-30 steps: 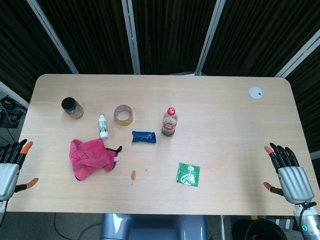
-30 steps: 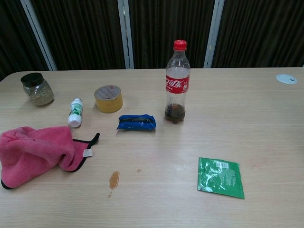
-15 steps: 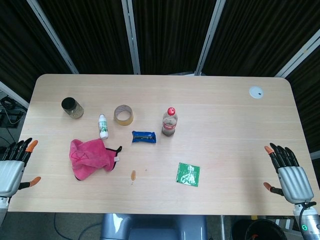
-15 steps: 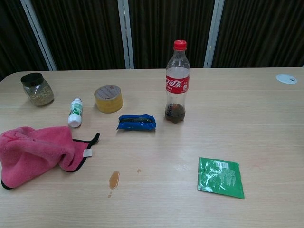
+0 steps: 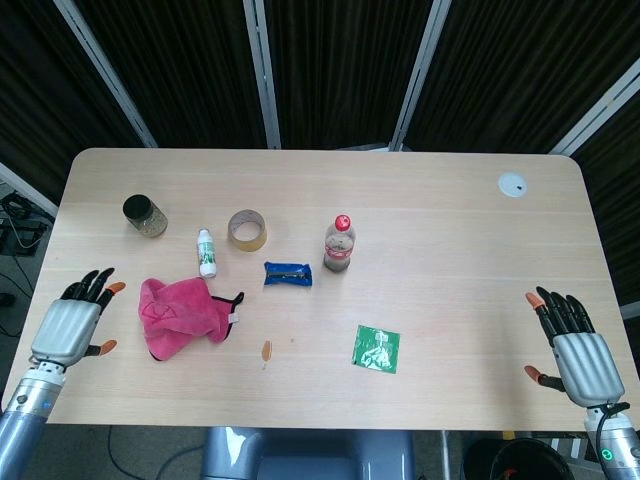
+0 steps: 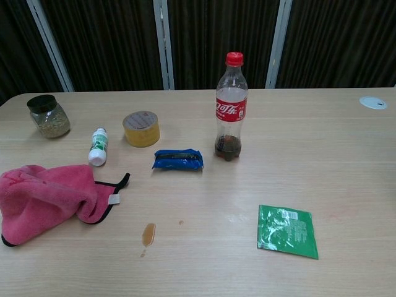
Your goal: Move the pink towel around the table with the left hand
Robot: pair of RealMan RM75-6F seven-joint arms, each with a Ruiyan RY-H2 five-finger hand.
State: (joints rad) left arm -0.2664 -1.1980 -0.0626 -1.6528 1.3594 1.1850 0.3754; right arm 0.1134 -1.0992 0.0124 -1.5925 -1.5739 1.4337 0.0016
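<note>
Head view: left hand point(image 5: 70, 325) spread, empty, beside pink towel point(image 5: 180, 315).

Pink towel point(image 6: 46, 201) cut by chest view's left edge, on left hand point(image 5: 70, 324) side. Both hands outside chest view. Right hand point(image 5: 572, 345) wrist cut by head view's bottom edge. Bottle label text readable.

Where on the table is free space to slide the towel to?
Bare table lies right of the cola bottle, out to the white disc, and along the far edge. Crowded: around the pink towel, with white bottle, tape roll and blue packet.
</note>
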